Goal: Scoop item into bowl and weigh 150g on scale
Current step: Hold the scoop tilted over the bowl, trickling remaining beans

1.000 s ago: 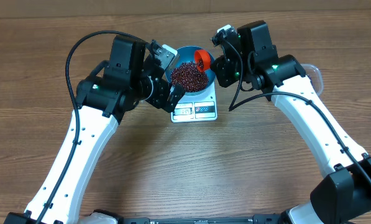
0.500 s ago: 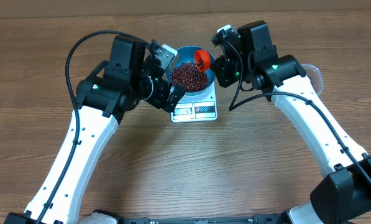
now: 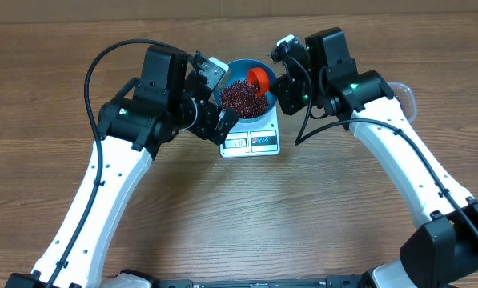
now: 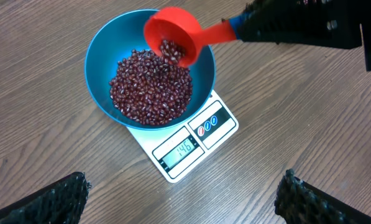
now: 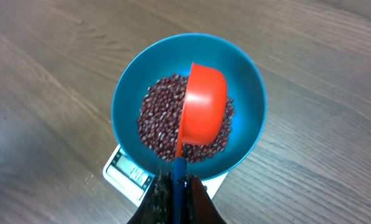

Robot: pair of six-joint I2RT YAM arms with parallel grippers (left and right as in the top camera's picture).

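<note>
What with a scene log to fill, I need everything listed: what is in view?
table: one, brown wood, under everything
scale: one, white, on the table
bowl: one, bright blue, on the scale
scoop: one, red, tilted over the bowl
beans: one heap, dark red-brown, in the bowl, a few in the scoop
tub: one, clear, far right of the bowl, mostly hidden
left gripper: one, black, open, near the bowl
right gripper: one, black, shut on the scoop handle

Seen at 1 table point(image 3: 303, 224): 2 robot arms, left point(image 3: 102, 184) and right point(image 3: 407, 160); 1 bowl point(image 4: 100, 59); 1 scale point(image 4: 217, 127); 1 scoop point(image 4: 163, 25); 1 clear tub point(image 3: 411, 96); beans point(image 4: 149, 90) approx. hundreds, too many to count.
</note>
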